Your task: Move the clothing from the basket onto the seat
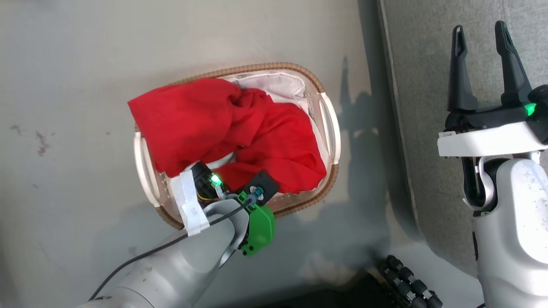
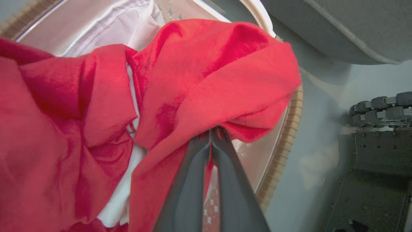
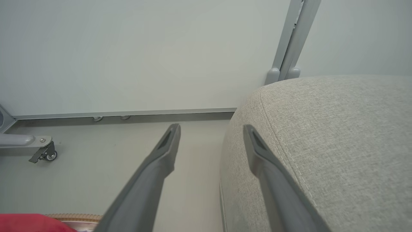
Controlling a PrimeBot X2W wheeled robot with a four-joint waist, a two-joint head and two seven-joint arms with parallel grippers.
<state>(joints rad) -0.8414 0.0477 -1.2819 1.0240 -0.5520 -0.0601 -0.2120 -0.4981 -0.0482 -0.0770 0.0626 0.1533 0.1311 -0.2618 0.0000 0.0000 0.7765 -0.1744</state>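
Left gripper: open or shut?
Shut on the clothing: the left gripper has fingers together, pinching a red fold over the basket.

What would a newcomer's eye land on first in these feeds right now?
The bright red clothing, heaped in the white basket and spilling over its rim. Next, the left gripper, shut on a fold of that fabric at the basket's near side. Then the right gripper, open and holding nothing, over the grey seat to the basket's right.
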